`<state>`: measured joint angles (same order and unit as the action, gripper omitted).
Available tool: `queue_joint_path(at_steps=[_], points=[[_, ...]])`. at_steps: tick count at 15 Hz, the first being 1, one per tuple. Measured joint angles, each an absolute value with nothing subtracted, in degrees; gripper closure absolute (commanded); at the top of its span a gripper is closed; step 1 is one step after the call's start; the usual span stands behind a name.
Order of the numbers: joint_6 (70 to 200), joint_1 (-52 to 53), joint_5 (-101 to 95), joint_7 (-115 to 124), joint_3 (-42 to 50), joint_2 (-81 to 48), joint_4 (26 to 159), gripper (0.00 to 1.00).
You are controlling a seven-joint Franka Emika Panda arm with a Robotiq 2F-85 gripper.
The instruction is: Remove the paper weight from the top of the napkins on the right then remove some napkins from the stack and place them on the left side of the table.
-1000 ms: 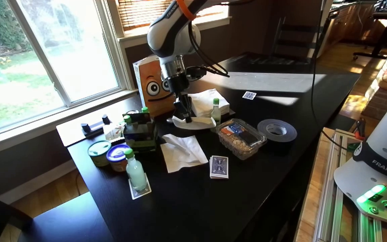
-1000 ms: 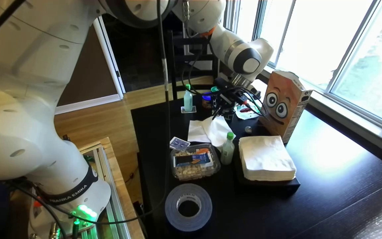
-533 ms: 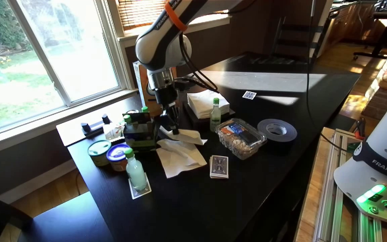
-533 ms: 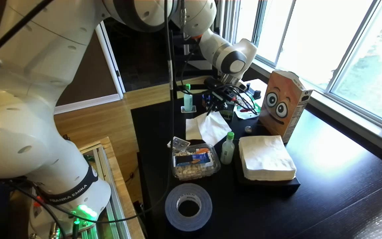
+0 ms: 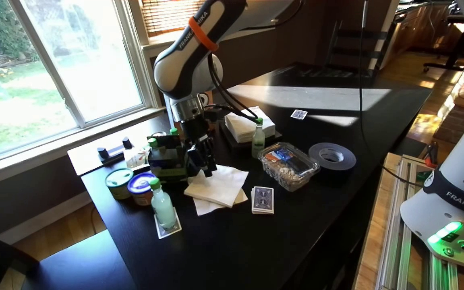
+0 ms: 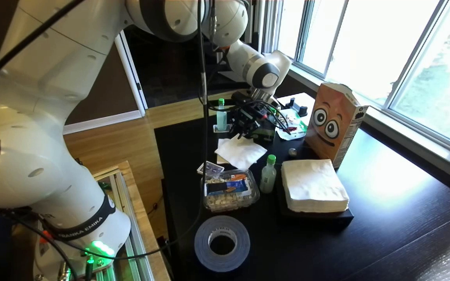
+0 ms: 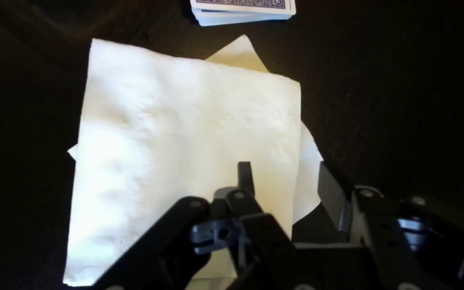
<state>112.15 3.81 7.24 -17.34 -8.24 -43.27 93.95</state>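
A wide window (image 5: 79, 68) fills the far left beyond a glossy black table (image 5: 224, 249). At left stand a teal-lidded round tub (image 5: 119, 183), a purple-lidded round tub (image 5: 142, 188), a pale aqua bottle (image 5: 163, 209) on a playing card (image 5: 171, 230), and a dark green cardboard carrier (image 5: 167, 169), close to the black gripper (image 7: 286, 177). Its fingers stand apart over the far edge of loose, overlapping white paper napkins (image 5: 220, 187). Farther off, a small shiny rounded lump (image 6: 292, 152) lies by an orange-brown cardboard box (image 6: 328, 125). Rightward, a green-capped clear bottle (image 5: 258, 145) stands before the square white napkin stack (image 6: 315, 183), with a blue-backed card deck (image 5: 263, 200), clear plastic tray (image 5: 294, 183) and grey tape roll (image 5: 346, 157) nearer.
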Motion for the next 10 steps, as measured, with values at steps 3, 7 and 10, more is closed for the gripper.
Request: queue_joint_path(at_steps=[3,7,10], points=[[114.5,2.2,7.5,-16.3,-7.8,-41.7,94.9,0.03],[120.7,0.2,8.0,-9.7,-6.0,-36.3,100.1,0.0],[125.2,-1.0,9.0,-4.9,-4.2,-31.3,106.3,0.0]])
